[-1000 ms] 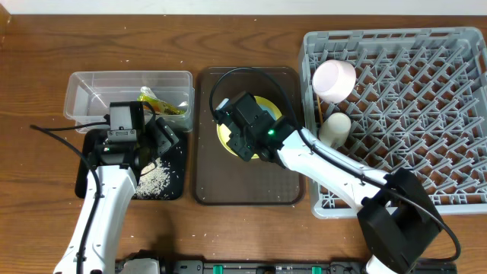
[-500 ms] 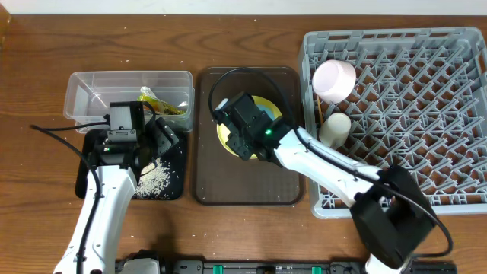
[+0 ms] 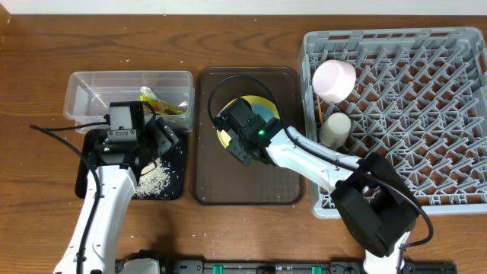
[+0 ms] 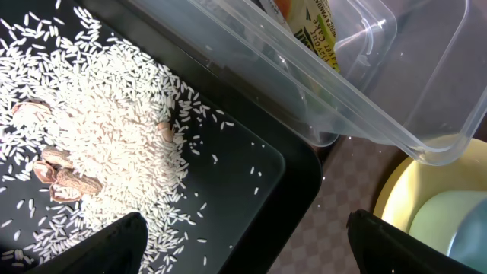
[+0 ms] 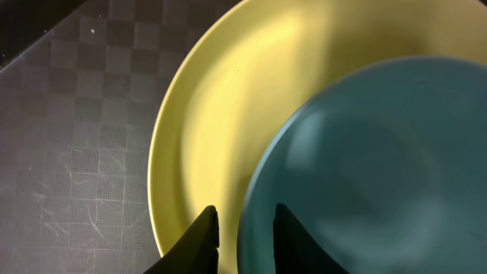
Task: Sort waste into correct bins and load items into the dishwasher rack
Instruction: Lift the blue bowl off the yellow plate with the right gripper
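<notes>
Light blue bowl (image 3: 261, 109) sits on the yellow plate (image 3: 225, 135) in the brown tray (image 3: 228, 183), under the right hand (image 3: 245, 131). Left wrist: left hand (image 4: 262, 243) wide apart over rice (image 4: 106, 152) in the black tray (image 4: 259, 175). Right wrist: fingers (image 5: 207, 236) straddle the bowl's rim; whether clamped, cannot tell

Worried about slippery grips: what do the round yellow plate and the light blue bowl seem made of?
Round yellow plate: probably melamine or plastic, smooth satin, with a soft broad highlight. Light blue bowl: similarly smooth, semi-matte; blurred here, so glazed ceramic is possible.
</notes>
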`<action>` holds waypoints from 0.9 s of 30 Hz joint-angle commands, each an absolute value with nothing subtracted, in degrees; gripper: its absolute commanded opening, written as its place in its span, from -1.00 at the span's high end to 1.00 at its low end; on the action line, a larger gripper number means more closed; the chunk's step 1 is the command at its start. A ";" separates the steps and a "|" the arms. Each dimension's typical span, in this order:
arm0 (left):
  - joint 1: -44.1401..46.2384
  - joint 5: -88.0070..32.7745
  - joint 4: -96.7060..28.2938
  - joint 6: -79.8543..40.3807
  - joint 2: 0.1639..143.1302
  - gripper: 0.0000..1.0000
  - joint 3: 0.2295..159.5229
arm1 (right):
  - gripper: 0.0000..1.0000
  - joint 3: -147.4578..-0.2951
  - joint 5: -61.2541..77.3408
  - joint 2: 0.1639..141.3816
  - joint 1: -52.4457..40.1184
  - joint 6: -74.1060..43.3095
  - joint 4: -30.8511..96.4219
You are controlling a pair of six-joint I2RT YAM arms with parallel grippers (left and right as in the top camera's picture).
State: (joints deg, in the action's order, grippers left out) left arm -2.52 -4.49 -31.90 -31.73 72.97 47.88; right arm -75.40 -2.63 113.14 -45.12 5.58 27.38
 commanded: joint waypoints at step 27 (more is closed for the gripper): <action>-2.72 -3.81 -31.99 -32.01 72.60 -0.74 47.57 | 0.98 -83.40 8.54 97.27 -40.56 2.98 41.10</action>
